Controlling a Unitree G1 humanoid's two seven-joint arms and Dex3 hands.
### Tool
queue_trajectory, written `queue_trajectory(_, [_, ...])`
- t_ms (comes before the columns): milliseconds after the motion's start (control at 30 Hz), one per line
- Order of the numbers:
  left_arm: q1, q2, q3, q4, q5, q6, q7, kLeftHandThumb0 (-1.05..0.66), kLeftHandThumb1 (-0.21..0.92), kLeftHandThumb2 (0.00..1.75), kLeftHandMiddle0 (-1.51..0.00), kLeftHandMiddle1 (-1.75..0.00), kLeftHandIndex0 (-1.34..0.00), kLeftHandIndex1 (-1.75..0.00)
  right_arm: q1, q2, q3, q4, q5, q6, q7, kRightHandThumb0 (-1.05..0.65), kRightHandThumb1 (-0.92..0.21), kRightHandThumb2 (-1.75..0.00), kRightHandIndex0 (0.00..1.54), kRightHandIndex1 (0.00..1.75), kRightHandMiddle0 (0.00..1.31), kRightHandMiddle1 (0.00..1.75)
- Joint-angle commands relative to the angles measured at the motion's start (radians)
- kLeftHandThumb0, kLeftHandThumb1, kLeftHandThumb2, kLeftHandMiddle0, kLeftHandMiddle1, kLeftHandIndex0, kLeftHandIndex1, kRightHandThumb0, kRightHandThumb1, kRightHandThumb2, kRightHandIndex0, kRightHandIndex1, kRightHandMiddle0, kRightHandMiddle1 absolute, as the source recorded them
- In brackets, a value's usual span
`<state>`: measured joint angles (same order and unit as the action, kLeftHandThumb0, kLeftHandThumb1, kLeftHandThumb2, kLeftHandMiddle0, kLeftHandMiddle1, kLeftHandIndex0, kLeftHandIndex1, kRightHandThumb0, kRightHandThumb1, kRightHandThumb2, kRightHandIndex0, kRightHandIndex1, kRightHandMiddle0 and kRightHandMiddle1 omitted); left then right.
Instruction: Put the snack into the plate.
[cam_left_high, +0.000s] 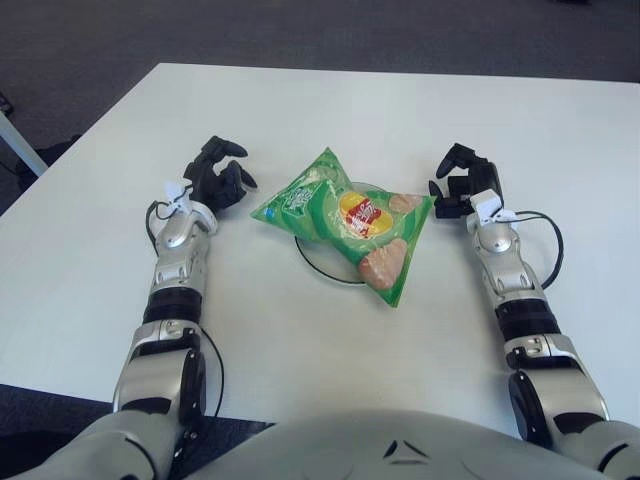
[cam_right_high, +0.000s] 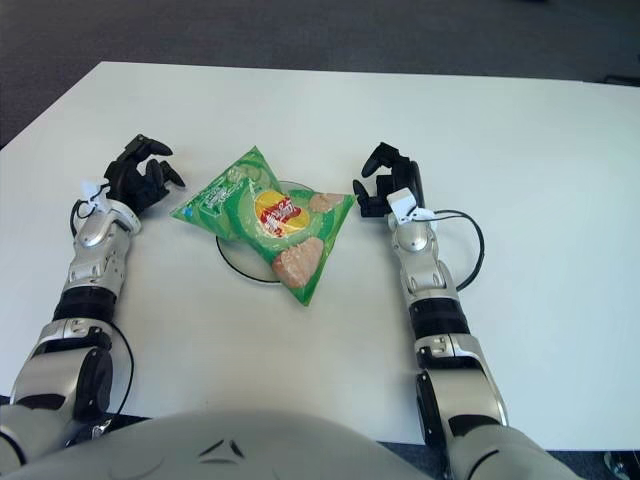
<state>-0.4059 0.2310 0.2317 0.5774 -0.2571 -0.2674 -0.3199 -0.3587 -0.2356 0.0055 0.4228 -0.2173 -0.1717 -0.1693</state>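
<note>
Looks basically done: the snack already lies across the plate. The left hand and right hand sit either side of it, fingers loosely curled around nothing. Next is probably just pulling back.

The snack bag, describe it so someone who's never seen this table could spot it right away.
On the white table, look midway between the left hand and the right hand. There a round white plate lies flat, and the snack bag lies across it, covering most of it. It is the only bright green thing, a crinkled packet with a red and yellow logo.
</note>
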Motion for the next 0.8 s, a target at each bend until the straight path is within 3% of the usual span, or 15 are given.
queue_trajectory(0, [0.054,0.000,-0.001,0.037,0.003,-0.017,-0.035,-0.49,0.29,1.35,-1.08,-1.75,-0.64,-1.75,0.066,0.002,0.014,0.067,-0.013,0.041,0.017,-0.54,-0.18,-1.48,1.34,1.75,0.73,1.75])
queue_trajectory(167, [0.102,-0.002,0.005,0.057,-0.020,-0.040,-0.092,-0.53,0.19,1.47,-1.24,-1.75,-0.72,-1.75,0.069,-0.005,0.013,0.068,-0.012,0.037,0.019,-0.54,-0.18,-1.48,1.34,1.75,0.73,1.75])
queue_trajectory(333, [0.148,-0.008,0.011,0.048,-0.039,-0.052,-0.143,-0.57,0.11,1.56,-1.28,-1.75,-0.78,-1.75,0.069,-0.014,0.010,0.075,-0.010,0.032,0.022,-0.54,-0.18,-1.49,1.34,1.75,0.73,1.75])
queue_trajectory(767, [0.152,-0.040,-0.001,0.052,-0.022,-0.067,-0.124,-0.58,0.10,1.59,-1.31,-1.75,-0.80,-1.75,0.075,-0.037,0.001,0.108,0.002,-0.022,0.030,-0.54,-0.19,-1.47,1.34,1.75,0.72,1.75])
